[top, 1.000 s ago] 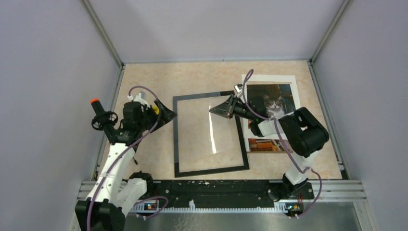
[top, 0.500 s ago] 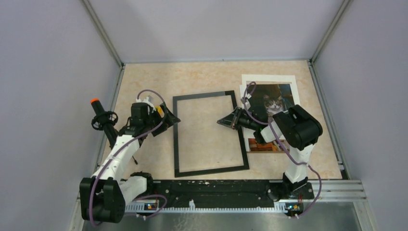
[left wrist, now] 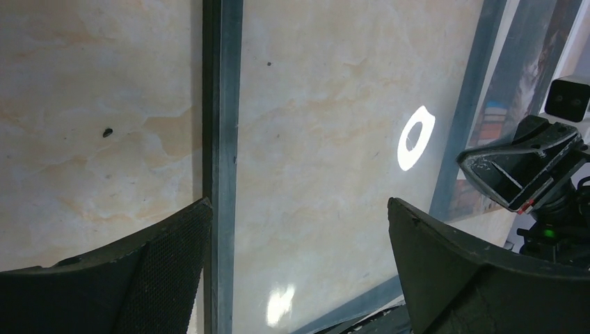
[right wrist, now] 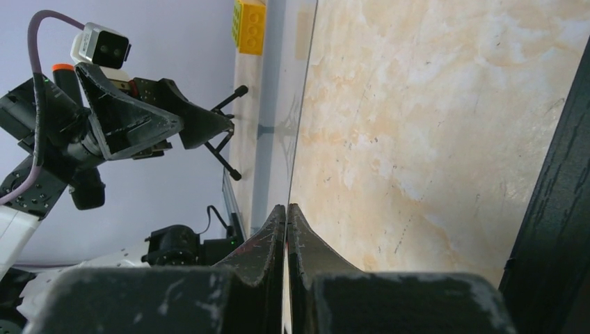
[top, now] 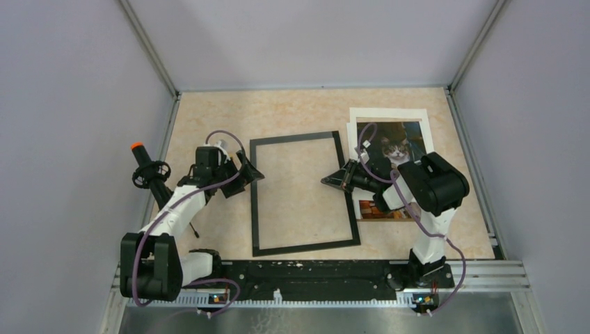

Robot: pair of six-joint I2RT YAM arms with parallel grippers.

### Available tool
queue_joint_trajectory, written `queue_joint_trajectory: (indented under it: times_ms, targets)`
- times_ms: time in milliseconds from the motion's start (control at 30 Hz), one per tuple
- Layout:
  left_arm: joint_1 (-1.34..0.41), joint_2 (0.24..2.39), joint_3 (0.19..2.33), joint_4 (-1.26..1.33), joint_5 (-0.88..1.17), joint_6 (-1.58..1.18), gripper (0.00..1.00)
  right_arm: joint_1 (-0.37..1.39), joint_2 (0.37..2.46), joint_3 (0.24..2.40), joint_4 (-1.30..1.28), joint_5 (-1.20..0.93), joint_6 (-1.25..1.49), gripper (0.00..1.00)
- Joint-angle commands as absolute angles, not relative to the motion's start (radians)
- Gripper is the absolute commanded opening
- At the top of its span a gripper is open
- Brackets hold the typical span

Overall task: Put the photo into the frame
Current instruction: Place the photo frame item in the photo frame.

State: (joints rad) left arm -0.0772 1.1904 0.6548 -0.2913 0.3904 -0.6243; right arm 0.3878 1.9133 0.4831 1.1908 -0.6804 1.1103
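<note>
The black frame [top: 306, 245] lies flat mid-table; its bars [left wrist: 221, 104] show in the left wrist view and one bar [right wrist: 556, 209] in the right wrist view. The cat photo [top: 389, 149] lies face up to its right, partly under the right arm, and shows at the left wrist view's edge [left wrist: 532, 62]. My right gripper [top: 332, 179] sits low at the frame's right bar. It [right wrist: 286, 207] is shut on the edge of a thin clear pane [right wrist: 306, 104] over the frame opening. My left gripper [top: 250, 170] is open, its fingers astride the frame's left bar [left wrist: 299, 209], holding nothing.
A black stand with an orange tip [top: 142, 167] rises at the left. A yellow block [right wrist: 249, 26] sits near the left wall. Walls close the table on three sides, and a metal rail [top: 320, 275] runs along the near edge.
The right gripper has come down and toward me with the clear pane, whose bright glare stripe has gone. The left gripper has come down at the frame's left bar.
</note>
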Motion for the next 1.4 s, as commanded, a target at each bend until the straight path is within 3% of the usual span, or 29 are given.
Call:
queue_joint_trajectory:
  times_ms: [0, 1367]
  targets:
    - [-0.072, 1.195, 0.703, -0.246, 0.41, -0.6, 0.98, 0.376, 1.93, 0.482, 1.296, -0.725, 1.107, 0.0]
    - [-0.072, 1.197, 0.703, -0.237, 0.4, -0.594, 0.98, 0.354, 1.904, 0.409, 1.321, -0.707, 1.104, 0.0]
